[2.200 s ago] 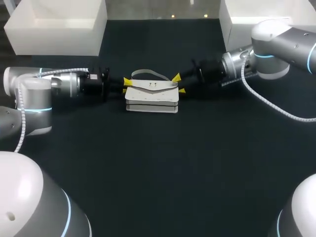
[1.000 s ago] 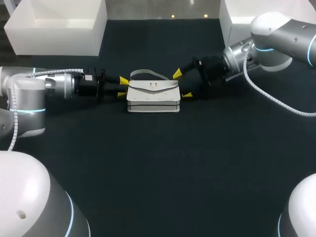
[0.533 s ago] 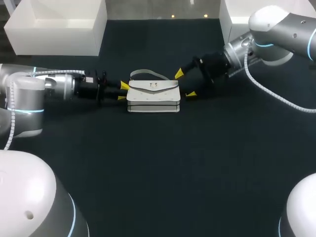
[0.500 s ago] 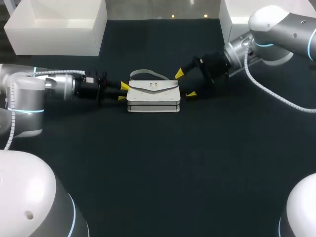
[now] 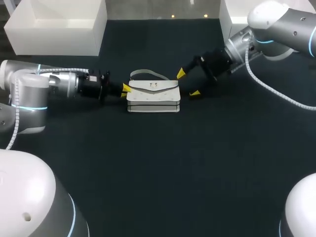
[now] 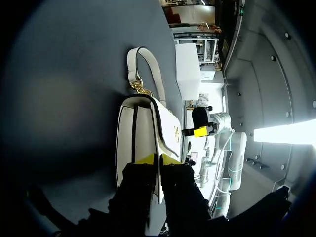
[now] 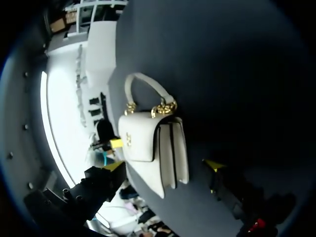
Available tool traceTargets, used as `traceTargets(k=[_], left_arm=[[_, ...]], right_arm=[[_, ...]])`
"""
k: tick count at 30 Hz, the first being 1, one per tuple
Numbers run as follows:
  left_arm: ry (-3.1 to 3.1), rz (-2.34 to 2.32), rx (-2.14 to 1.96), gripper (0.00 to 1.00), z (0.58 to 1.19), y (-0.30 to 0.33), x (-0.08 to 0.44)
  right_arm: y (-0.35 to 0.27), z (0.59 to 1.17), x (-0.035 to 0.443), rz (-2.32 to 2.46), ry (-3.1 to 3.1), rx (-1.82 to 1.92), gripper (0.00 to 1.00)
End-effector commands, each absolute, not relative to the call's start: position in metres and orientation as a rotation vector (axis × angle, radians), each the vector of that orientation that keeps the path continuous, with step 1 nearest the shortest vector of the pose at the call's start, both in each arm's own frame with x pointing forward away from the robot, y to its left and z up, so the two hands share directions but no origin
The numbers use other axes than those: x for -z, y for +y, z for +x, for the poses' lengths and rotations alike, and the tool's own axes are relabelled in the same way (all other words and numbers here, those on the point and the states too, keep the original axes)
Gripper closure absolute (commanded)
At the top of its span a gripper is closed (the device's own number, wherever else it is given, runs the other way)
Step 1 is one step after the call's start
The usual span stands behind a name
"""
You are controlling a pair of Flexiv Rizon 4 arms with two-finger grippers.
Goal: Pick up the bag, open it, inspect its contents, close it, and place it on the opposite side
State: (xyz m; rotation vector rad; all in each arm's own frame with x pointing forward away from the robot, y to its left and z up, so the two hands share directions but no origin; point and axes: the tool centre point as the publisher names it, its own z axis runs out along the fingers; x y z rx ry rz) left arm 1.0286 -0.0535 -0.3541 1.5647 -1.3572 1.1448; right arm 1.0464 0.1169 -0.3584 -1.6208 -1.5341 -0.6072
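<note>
On the black table (image 5: 163,168), past its middle toward the far edge, a white flap handbag (image 5: 152,98) with gold-coloured fittings lies with its closed flap facing up. The left gripper (image 5: 125,90) is at the bag's left end, its fingers almost together and pinching the flap's edge from two sides. The right gripper (image 5: 188,83) is just beside the bag's right end, its fingers spread wide, holding nothing. The curved white handle (image 5: 148,73) points to the far edge. One white open box (image 5: 54,37) stands at the far left corner, a second white box (image 5: 232,22) at the far right.
</note>
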Motion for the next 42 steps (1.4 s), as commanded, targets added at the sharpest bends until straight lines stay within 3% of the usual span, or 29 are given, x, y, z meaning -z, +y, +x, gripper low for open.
traceTargets(k=[1, 17, 42], left_arm=[[-1.358, 1.565, -1.145, 1.0, 1.031, -0.052, 0.355], [-1.44, 1.626, -1.154, 1.0, 1.029, -0.026, 0.345], [-1.828, 1.785, -1.059, 1.0, 1.044, 0.07, 0.345]], right_arm=[[0.114, 1.044, 0.354, -1.642, -1.547, 0.601, 0.0], [0.089, 1.041, 0.357, -1.779, -1.72, 0.489, 0.0], [-0.011, 1.045, 0.341, -2.081, -2.103, 0.316, 0.0]])
